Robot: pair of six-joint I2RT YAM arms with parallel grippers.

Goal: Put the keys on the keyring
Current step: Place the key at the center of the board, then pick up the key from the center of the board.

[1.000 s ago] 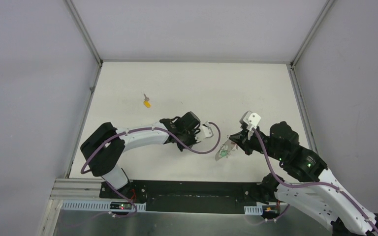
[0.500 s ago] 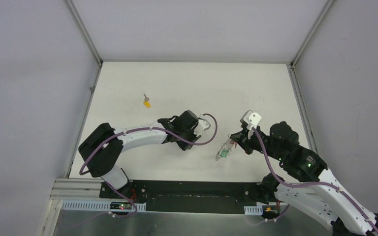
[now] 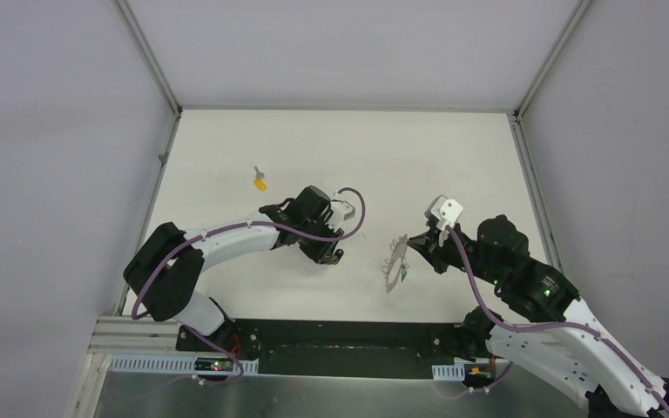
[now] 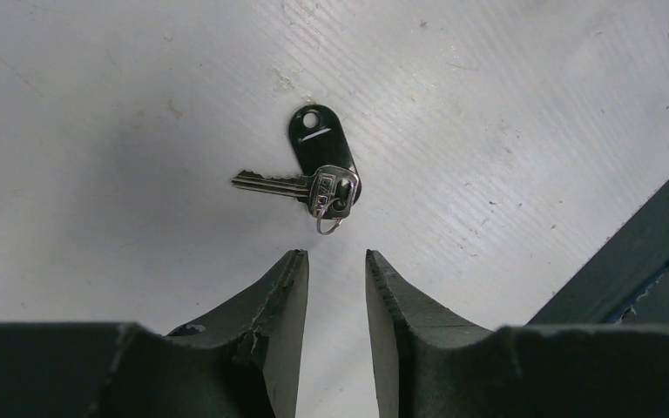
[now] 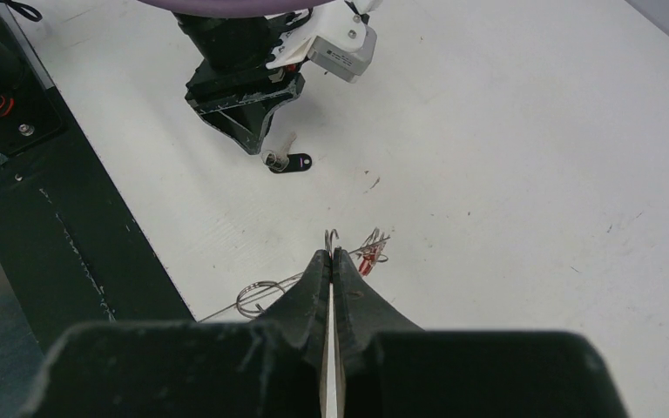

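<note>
A silver key with a black tag [image 4: 322, 170] lies flat on the white table just ahead of my left gripper [image 4: 337, 261], which is open with nothing between its jaws. From above, the left gripper [image 3: 334, 255] points down at the table near the front middle. My right gripper [image 5: 332, 254] is shut on the thin wire keyring [image 5: 261, 298], whose hooked end sticks out past the fingertips. The keyring [image 3: 393, 264] hangs from the right gripper [image 3: 407, 242], with a green-tagged key [image 3: 403, 275] on it. A yellow-tagged key [image 3: 261, 182] lies far left.
The black base plate [image 3: 348, 344] runs along the table's near edge, close below both grippers. A metal frame rail [image 3: 158, 178] borders the table on the left and another [image 3: 531, 183] on the right. A purple cable [image 3: 353, 213] loops over the left wrist.
My left gripper has opened partway, its fingertips staying in nearly the same place. The keyring has swung and still hangs from the right gripper, which has stayed put.
</note>
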